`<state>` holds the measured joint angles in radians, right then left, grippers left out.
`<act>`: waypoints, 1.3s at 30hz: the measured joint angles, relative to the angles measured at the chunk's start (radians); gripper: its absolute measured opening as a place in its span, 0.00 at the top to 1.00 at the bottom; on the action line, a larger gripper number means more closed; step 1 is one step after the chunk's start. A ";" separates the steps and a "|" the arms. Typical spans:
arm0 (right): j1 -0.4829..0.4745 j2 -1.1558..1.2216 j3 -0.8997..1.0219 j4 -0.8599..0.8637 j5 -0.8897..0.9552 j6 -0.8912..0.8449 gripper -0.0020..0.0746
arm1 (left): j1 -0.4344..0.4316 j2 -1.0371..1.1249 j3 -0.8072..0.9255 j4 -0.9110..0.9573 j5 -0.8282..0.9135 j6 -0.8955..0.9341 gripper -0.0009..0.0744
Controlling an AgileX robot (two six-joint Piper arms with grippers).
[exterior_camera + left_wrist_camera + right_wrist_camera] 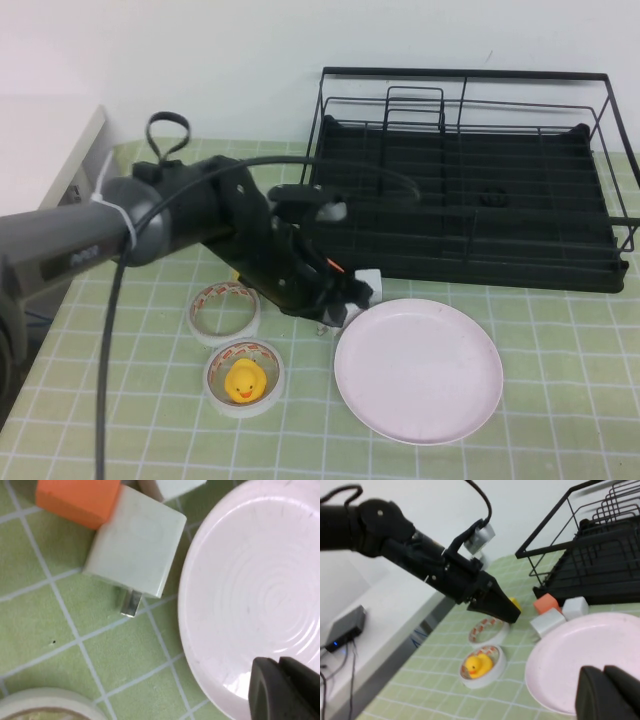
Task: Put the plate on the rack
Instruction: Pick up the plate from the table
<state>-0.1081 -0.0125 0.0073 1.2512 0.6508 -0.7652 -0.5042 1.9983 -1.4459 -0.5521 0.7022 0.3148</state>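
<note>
The pale pink plate (420,370) lies flat on the green checked mat, in front of the black wire rack (470,190). My left gripper (347,303) reaches in from the left and hangs at the plate's left rim. In the left wrist view the left gripper (278,671) is shut, its fingers pressed together just over the plate's (250,580) rim with nothing between them. My right gripper (606,674) is out of the high view. It is shut and empty, in front of the plate (570,650). The rack (600,555) holds nothing.
A white block (137,545) and an orange block (77,500) lie between plate and rack. Two tape rolls sit left of the plate: one empty (224,311), the other (215,385) with a yellow duck (245,381) inside. A white counter (40,150) borders the mat's left.
</note>
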 joint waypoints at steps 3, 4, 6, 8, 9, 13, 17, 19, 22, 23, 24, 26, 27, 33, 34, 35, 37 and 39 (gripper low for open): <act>0.000 0.000 0.000 -0.026 0.004 -0.002 0.96 | -0.038 0.016 0.000 0.064 -0.015 -0.011 0.99; 0.000 0.000 0.000 -0.032 0.006 -0.002 0.96 | -0.052 0.025 0.000 0.089 -0.015 -0.025 0.98; 0.000 0.000 0.000 -0.035 0.018 -0.002 0.96 | -0.076 0.046 0.000 0.140 -0.016 -0.059 0.95; 0.000 0.000 0.000 -0.038 0.035 -0.002 0.96 | -0.092 0.068 0.000 0.199 -0.016 -0.105 0.87; 0.000 0.000 0.000 -0.040 0.050 -0.002 0.96 | -0.096 0.080 0.000 0.226 -0.019 -0.135 0.81; 0.000 0.000 0.000 -0.042 0.112 0.004 0.96 | -0.098 0.113 0.000 0.285 -0.059 -0.254 0.53; 0.000 0.000 0.000 -0.053 0.148 0.030 0.96 | -0.098 0.130 0.000 0.254 -0.103 -0.294 0.44; 0.000 0.000 0.000 -0.060 0.153 0.036 0.96 | -0.098 0.139 0.000 0.213 -0.124 -0.298 0.45; 0.000 0.000 0.000 -0.067 0.154 0.040 0.96 | -0.098 0.163 0.000 0.172 -0.143 -0.300 0.48; 0.000 0.000 0.000 -0.067 0.154 0.040 0.96 | -0.098 0.170 0.000 0.167 -0.147 -0.300 0.49; 0.000 0.000 0.000 -0.067 0.154 0.040 0.96 | -0.098 0.180 0.000 0.162 -0.150 -0.301 0.50; 0.000 0.000 0.000 -0.071 0.154 0.040 0.96 | -0.098 0.181 0.000 0.155 -0.154 -0.303 0.52; 0.000 0.000 0.000 -0.074 0.154 0.042 0.96 | -0.098 0.184 0.000 0.155 -0.160 -0.305 0.54; 0.000 0.000 0.000 -0.103 0.158 0.042 0.96 | -0.098 0.192 0.000 0.141 -0.182 -0.315 0.83; 0.000 0.000 0.000 -0.105 0.158 0.042 0.96 | -0.098 0.192 0.000 0.141 -0.184 -0.315 0.89; 0.000 0.000 0.000 -0.106 0.158 0.042 0.96 | -0.098 0.192 0.000 0.138 -0.186 -0.315 0.92; 0.000 0.000 0.000 -0.110 0.158 0.042 0.96 | -0.098 0.194 0.000 0.130 -0.188 -0.315 0.96; 0.000 0.000 0.000 -0.112 0.158 0.042 0.96 | -0.098 0.194 0.000 0.105 -0.190 -0.315 0.97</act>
<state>-0.1081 -0.0125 0.0073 1.1391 0.8087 -0.7235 -0.6020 2.1923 -1.4459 -0.4472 0.5121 0.0000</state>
